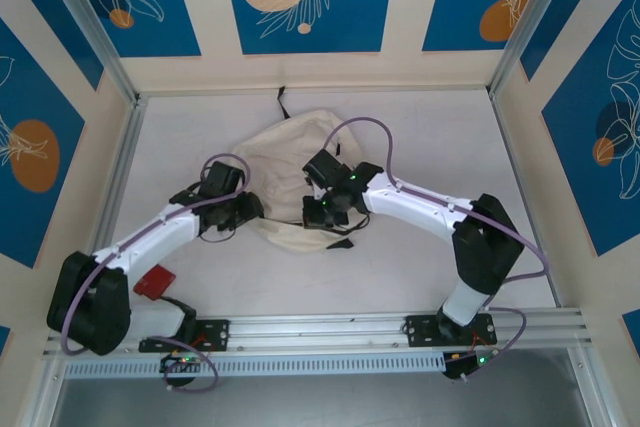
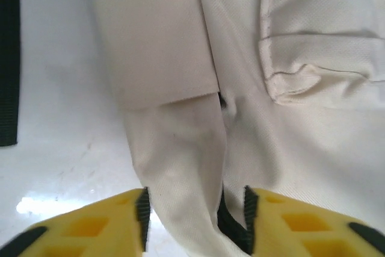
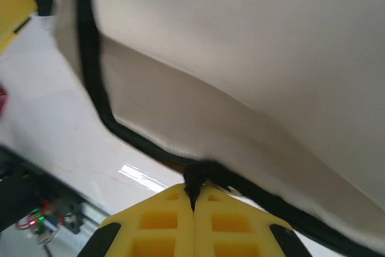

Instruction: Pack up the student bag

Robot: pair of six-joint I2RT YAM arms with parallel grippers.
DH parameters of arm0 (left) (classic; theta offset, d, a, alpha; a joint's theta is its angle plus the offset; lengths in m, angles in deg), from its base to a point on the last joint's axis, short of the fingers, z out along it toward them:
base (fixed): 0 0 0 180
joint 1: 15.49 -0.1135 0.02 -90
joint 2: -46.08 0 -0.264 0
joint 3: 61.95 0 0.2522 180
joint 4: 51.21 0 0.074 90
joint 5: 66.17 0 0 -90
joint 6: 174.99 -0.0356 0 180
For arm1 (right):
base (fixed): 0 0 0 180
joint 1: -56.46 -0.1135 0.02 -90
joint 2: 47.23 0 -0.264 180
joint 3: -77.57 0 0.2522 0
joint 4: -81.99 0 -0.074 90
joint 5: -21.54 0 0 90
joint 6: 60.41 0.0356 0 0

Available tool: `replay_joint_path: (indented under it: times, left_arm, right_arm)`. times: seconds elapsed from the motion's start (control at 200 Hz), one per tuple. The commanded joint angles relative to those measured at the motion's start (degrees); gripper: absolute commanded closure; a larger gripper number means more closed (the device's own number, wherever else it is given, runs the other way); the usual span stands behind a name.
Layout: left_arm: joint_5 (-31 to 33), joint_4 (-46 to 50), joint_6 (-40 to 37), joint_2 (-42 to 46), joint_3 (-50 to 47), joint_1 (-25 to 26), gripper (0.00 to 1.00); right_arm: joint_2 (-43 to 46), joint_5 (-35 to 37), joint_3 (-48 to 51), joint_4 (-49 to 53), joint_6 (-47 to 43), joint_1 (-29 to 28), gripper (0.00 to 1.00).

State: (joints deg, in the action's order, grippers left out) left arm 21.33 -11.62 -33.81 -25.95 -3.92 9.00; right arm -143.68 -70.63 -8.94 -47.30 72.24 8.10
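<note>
The right hand (image 1: 328,215) hides the near edge, perhaps the opening, of the cream soft fabric backpack (image 1: 285,152).

Desk (image 1: 440,147): white and smooth, with a metal rail (image 1: 330,327) along its near edge.
Student bag (image 1: 285,162): cream cloth, slumped flat in the middle of the desk.
Strap (image 1: 283,102): black, trails from the bag's far end onto the desk.
Red piece (image 1: 155,281): small and flat, at the near left, well apart from the bag.
</note>
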Motion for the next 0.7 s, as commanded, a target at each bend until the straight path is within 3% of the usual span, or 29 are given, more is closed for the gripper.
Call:
replay_joint_path:
  times: [0.0,0.185,0.285,0.575,0.695]
  left_arm:
    - [-2.46,4.44,0.83,3.69,0.18,-0.53,0.45]
    - [-14.89,-2.26,6.14,5.42,-2.83,0.15,0.34]
    - [-17.58,-5.03,9.29,3.88,-3.2,1.8,0.28]
    - [-16.14,-9.15,14.78,-2.89,-2.39,5.29,0.25]
    - [-14.46,-8.69,14.83,-5.29,-1.83,5.66,0.35]
  right_arm:
    - [-1.35,-8.12,-1.96,-6.04,-2.42,-0.46,1.0]
    - [-0.17,-10.59,-0.73,-8.25,-1.94,-0.49,1.0]
    - [1.35,-11.61,1.23,-9.11,-1.65,-0.51,1.0]
    - [6.62,-8.4,6.43,-6.72,-0.67,-0.51,1.0]
    - [7.88,-4.81,6.49,-3.03,-0.25,-0.51,1.0]
